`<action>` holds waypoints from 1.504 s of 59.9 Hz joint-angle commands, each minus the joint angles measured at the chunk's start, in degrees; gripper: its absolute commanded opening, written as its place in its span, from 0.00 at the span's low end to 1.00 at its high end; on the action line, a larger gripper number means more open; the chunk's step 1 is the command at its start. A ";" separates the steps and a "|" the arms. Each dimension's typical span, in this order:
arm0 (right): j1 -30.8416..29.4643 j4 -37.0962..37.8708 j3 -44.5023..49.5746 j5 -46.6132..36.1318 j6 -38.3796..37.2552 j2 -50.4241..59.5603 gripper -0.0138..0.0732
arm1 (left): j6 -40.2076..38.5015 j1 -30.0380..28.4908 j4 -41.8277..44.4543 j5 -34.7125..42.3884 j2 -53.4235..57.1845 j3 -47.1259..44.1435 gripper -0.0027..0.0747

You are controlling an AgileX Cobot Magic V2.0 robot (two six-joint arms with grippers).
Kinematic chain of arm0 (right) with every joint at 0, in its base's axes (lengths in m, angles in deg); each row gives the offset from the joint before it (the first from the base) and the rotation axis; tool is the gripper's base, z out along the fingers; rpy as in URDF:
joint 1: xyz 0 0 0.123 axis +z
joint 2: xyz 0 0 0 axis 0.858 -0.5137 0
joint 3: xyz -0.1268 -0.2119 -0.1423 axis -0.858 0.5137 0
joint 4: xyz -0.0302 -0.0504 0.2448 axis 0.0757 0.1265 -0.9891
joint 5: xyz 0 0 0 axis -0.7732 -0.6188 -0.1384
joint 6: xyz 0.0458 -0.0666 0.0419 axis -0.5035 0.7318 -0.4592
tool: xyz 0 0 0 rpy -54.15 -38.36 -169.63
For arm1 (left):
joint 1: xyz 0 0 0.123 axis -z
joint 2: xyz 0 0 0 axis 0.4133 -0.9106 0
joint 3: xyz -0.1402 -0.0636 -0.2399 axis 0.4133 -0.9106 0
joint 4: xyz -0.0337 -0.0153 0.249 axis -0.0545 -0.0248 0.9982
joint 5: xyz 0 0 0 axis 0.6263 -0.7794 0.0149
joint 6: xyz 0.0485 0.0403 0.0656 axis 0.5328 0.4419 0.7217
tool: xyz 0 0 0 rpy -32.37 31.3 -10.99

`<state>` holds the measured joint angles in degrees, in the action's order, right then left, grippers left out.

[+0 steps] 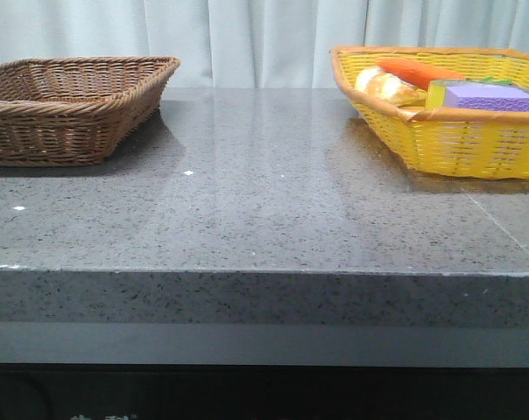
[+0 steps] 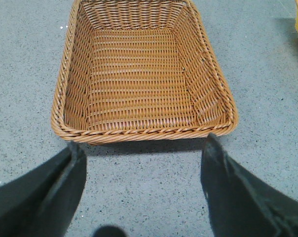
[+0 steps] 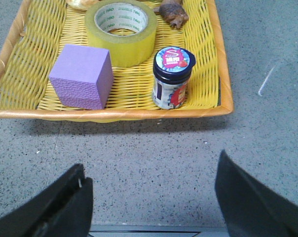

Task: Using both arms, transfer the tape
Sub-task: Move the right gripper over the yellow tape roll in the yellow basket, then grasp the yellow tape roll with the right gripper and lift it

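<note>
Nearest us in both wrist views are our own dark fingers, spread wide with nothing between them: the left gripper point(image 2: 139, 190) hangs released over bare grey counter point(image 1: 273, 210) just short of the brown wicker basket point(image 2: 144, 74), and the right gripper point(image 3: 151, 202) hangs equally released just short of the yellow basket point(image 3: 215, 64). Neither arm shows in the front view.

We judge the task barely begun. The tape point(image 3: 121, 30) lies flat in the yellow basket on the right side of the counter, toward its far part, untouched. Just in front of it sits a purple block point(image 3: 82, 75), and beside that a small jar with a dark lid point(image 3: 172, 78); a brown lump point(image 3: 172, 12) lies just to the far side of the jar. The brown basket on the left holds nothing that we can see.

Everything is left to do: we have yet to reach past the block and jar, grasp the roll, carry it toward the middle, pass it to our left gripper, and presumably set it in the brown basket.
</note>
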<state>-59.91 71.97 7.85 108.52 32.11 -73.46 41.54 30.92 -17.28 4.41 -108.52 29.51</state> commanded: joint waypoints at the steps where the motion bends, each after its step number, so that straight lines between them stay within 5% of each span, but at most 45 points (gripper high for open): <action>1: -0.29 0.83 -1.75 -3.13 -0.09 -0.43 0.78 | 3.76 0.43 -2.64 5.32 0.04 1.75 0.67; 18: -0.35 3.31 -5.03 -3.62 -3.99 -5.66 0.78 | 23.89 0.43 -26.00 4.63 0.04 1.75 0.67; 33: -0.35 3.58 -16.56 -2.88 -6.53 -19.46 0.78 | 28.14 0.43 -32.92 1.97 0.04 1.52 0.67; 53: -0.55 2.89 -38.41 4.65 -6.48 -42.10 0.78 | 30.39 14.74 -31.34 1.88 -0.10 1.16 0.67; 60: -1.63 -0.13 -46.19 8.47 -5.23 -49.68 0.78 | 24.98 18.48 -25.81 2.62 -0.10 1.06 0.65; 70: -4.22 -6.69 -56.69 14.69 -2.10 -59.94 0.78 | 13.98 18.97 -12.89 2.95 -0.10 1.06 0.59; 90: -5.97 -8.04 -68.51 20.90 0.20 -73.92 0.78 | 10.44 18.97 -11.39 3.82 -0.10 1.06 0.59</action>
<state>-65.53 64.86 -57.43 130.21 31.42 -148.46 52.99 49.46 -27.97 3.70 -108.66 28.97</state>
